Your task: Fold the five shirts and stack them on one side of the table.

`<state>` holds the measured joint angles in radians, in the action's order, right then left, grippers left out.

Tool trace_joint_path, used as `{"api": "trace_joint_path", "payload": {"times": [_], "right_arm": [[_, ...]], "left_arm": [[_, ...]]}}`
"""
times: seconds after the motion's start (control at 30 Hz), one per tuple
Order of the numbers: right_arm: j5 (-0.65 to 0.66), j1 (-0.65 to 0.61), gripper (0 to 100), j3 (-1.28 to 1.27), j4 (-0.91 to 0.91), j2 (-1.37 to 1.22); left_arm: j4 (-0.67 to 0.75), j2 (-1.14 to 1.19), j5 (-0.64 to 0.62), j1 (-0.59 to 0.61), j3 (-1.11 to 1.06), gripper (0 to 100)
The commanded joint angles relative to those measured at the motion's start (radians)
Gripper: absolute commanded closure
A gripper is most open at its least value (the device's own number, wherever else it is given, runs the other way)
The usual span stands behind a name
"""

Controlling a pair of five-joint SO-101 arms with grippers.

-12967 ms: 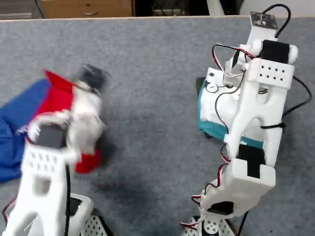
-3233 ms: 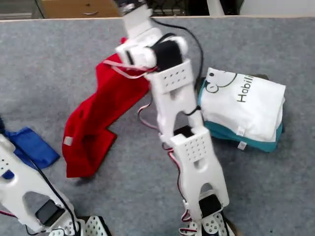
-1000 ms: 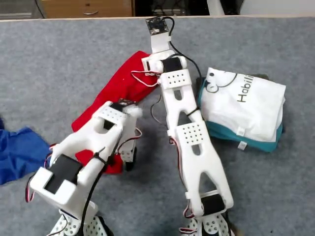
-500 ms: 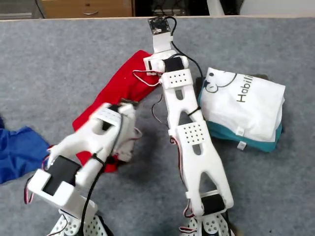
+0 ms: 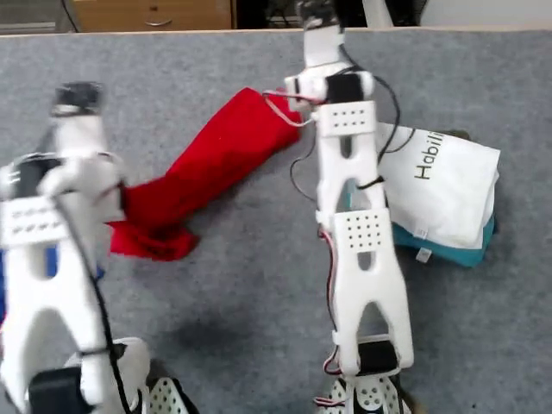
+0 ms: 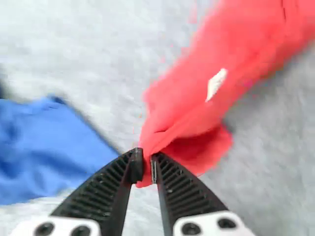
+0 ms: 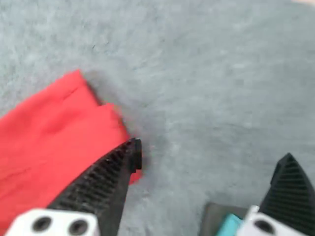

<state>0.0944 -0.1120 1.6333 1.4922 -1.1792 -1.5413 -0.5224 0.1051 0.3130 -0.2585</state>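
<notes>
Your table (image 5: 259, 285) has a grey, felt-like cover under even light, ending in a pale edge strip (image 5: 129, 33) on the far side. Beyond it, at eleven o'clock, you see a wooden drawer unit (image 5: 151, 15). A dark gap (image 5: 259, 10) sits at twelve, and a white surface (image 5: 483, 10) at one.

White arms (image 5: 360, 250), rows of small holes, black servos (image 5: 345, 86), red-black cables (image 5: 329, 259), black ribbed gripper (image 6: 145, 163)

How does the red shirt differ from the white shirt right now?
The red shirt is unfolded, stretched in a long band; the white shirt is folded into a rectangle. The red shirt lies mostly on the table, the white shirt on a folded teal shirt. The left gripper pinches the red shirt; nothing grips the white shirt.
</notes>
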Motion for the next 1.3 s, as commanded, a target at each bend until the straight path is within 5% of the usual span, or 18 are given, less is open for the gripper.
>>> {"api": "trace_joint_path", "payload": {"times": [0.0, 0.23, 0.53, 0.73, 0.87, 1.27], "right_arm": [[0.008, 0.012, 64.4, 0.028, 0.037, 0.124], [0.015, -0.089, 93.4, 0.024, 0.055, 0.127], [0.011, -0.330, 78.1, -0.104, 0.037, -0.067], [0.008, -0.327, 79.3, -0.113, 0.071, -0.202], [0.015, -0.321, 98.6, -0.093, 0.163, -0.196], [0.101, -0.133, 98.4, -0.173, 0.278, -0.070]], "left_arm": [[-0.038, -0.066, 0.066, 0.142, 0.119, 97], [-0.135, -0.074, 0.170, 0.338, 0.131, 97], [-0.127, -0.080, 0.270, 0.486, -0.038, 97], [-0.066, -0.080, 0.270, 0.570, -0.104, 97], [-0.058, -0.078, 0.270, 0.568, -0.157, 97], [-0.058, -0.078, 0.339, 0.572, -0.295, 97]]}}
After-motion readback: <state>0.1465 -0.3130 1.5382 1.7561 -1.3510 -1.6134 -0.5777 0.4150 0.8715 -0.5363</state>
